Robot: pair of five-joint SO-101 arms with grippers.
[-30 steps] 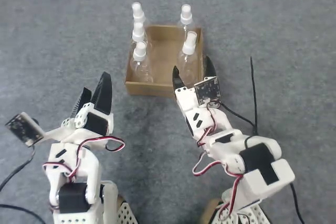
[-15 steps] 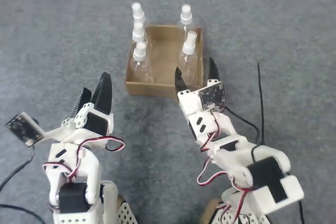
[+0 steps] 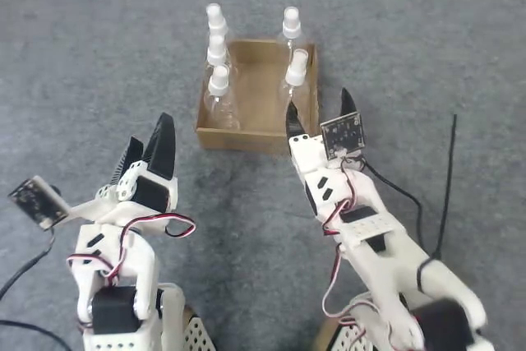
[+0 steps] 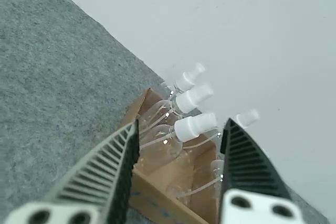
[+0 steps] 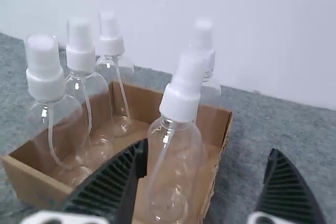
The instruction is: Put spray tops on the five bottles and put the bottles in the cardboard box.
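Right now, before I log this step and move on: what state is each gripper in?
Left gripper: open, holding nothing.
Right gripper: open, holding nothing, near the cardboard box.

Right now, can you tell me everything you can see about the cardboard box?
The cardboard box is brown, shallow and open on top, with no lid or flaps showing. It sits flat on the grey fuzzy table. Clear bottles with white spray tops stand upright inside it, lined along two opposite walls. The right gripper, open, hangs by the box's near corner; I cannot tell if it touches the cardboard.
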